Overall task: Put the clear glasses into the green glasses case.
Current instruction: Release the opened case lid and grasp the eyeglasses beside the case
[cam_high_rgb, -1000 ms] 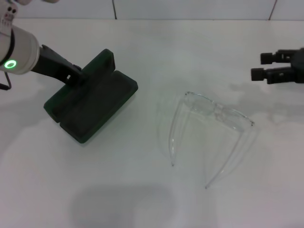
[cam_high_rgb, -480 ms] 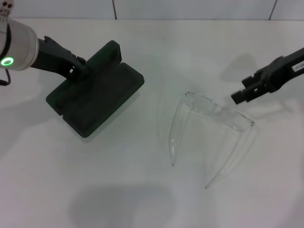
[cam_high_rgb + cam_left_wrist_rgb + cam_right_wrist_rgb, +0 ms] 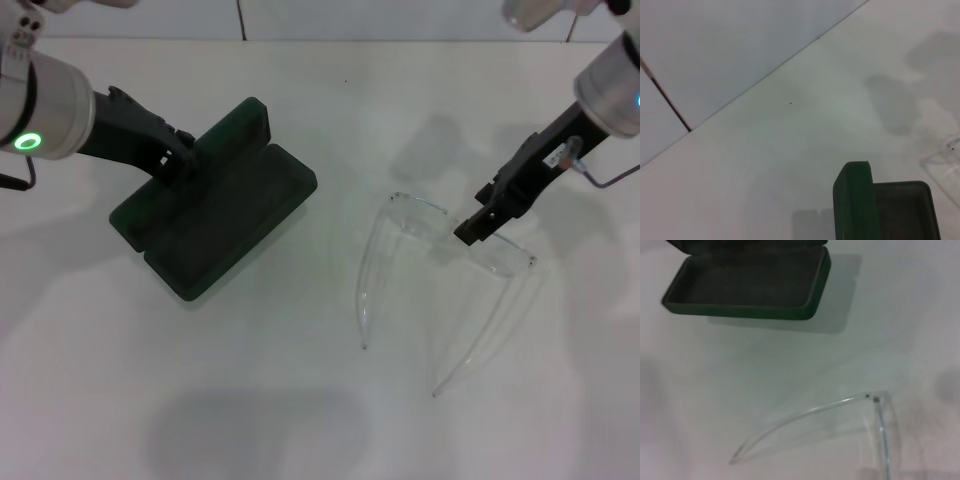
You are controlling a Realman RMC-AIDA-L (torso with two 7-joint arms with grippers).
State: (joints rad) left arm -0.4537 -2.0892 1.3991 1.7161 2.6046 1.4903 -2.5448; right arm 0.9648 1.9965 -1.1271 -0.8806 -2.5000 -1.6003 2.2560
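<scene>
Far left, seen from the head: left tool (image 3: 178,158) at the end of a white arm, pressed against the raised lid of the green glasses case (image 3: 215,215). Looks closed on the lid's edge, though the fingers blend into the dark green and cannot be made out one by one. Case open, held up above the white table (image 3: 300,400), lid tilted up toward the back wall, tray with its dark textured lining facing up. Nothing inside the tray. In the left wrist view, only the lid's edge and one corner of the lined tray (image 3: 875,210) visible, with the table and wall seam beyond.

Toward the middle, well apart from the case: the clear glasses (image 3: 450,270), resting on the table with arms unfolded, front bar away from the robot and both thin arms reaching toward the near edge, tips on the table.

Right: right tool (image 3: 472,228) coming down at a slant from the upper right, its dark tip directly over the front bar of the glasses, still above the frame near its middle. Its fingers are parted, and nothing is gripped. From the right wrist, one curved arm and hinge of the glasses (image 3: 840,415) close by, open case (image 3: 750,285) farther off.
</scene>
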